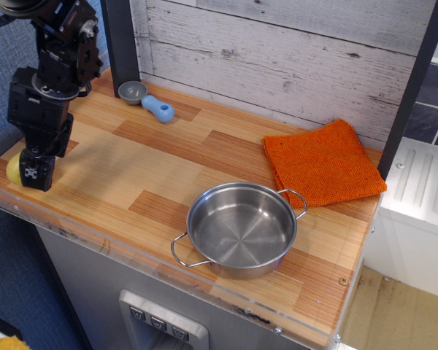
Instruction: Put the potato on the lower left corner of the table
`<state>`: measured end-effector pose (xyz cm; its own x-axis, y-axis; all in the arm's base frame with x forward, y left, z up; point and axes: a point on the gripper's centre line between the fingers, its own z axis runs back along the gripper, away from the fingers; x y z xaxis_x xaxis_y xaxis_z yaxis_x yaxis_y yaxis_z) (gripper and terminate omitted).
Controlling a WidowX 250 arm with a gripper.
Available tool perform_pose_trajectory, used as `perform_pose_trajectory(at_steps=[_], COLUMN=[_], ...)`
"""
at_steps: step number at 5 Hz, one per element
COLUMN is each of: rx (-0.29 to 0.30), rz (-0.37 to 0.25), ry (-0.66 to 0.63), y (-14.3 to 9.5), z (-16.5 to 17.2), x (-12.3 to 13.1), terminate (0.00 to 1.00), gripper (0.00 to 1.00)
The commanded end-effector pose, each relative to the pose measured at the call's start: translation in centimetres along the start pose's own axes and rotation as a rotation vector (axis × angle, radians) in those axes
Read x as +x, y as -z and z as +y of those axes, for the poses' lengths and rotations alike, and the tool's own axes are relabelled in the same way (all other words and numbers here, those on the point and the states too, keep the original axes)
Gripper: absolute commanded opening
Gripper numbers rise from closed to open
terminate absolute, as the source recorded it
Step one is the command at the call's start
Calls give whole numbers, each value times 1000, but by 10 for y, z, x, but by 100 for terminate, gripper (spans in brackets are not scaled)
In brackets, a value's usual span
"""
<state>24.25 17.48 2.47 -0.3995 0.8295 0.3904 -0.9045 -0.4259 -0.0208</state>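
A black robot arm is seen reaching down over the near left corner of the table, which is topped with light and reddish-brown wood planks and edged with a clear acrylic rim. The gripper is pointed downward at that corner, and the potato, a small pale-yellow oval, is partly hidden behind it on its left side, right at the left edge of the table. The fingers are seen close against the potato, but whether it is pinched between them or merely touched cannot be told from this angle, nor can it be told whether the potato is resting on the wood or is held just above it. Near the far left corner, a small grey scoop with a blue handle is laid on the table beside a dark upright post. An orange cloth is spread flat by the far right side of the table, well apart from the gripper. A steel pot with two loop handles is set upright near the front edge, just in front of the cloth, and its inside is shown bare and shiny.
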Motion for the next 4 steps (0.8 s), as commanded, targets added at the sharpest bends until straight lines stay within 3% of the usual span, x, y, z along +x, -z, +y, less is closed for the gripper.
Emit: perform_pose_trajectory(at_steps=[1, 2, 4], rx=[-79, -106, -237], rz=[31, 41, 34], ry=[19, 42, 82], y=[-18, -20, -60], z=[-14, -18, -36], x=[11, 12, 14], terminate=[0, 0, 0], gripper=[100, 100, 100])
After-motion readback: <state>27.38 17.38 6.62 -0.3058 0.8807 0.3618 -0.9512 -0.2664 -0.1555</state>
